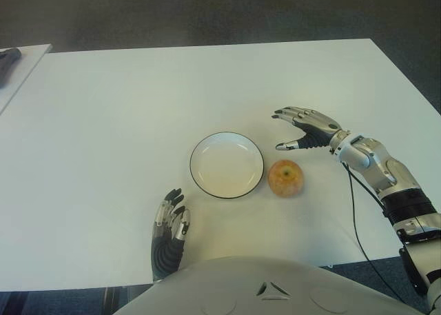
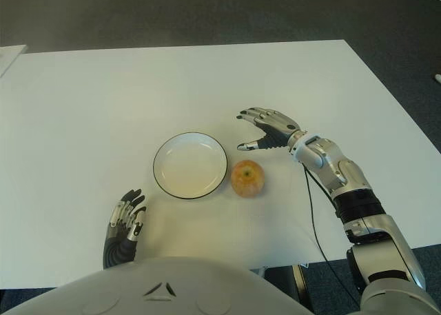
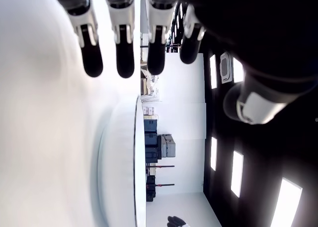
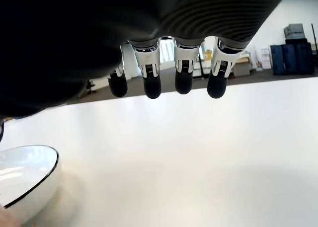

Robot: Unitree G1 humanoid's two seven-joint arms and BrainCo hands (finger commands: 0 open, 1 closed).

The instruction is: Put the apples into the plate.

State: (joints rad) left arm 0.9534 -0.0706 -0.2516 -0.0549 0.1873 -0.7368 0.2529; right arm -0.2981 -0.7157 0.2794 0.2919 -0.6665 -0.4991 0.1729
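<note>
White table (image 1: pixel 103 122), dark floor beyond its far edge. Plate (image 1: pixel 227 165), white with a dark rim, sits near the table's near-centre, nothing in it. One apple (image 1: pixel 285 178), yellow-red, on the table just right of the plate, close to its rim; cannot tell if they touch. Right hand (image 1: pixel 306 129) hovers beyond the apple and slightly right of it, fingers spread and extended, thumb apart, holding nothing. Left hand (image 1: pixel 170 229) shows near the front edge, left of and nearer than the plate, fingers extended and loosely parted, holding nothing.
</note>
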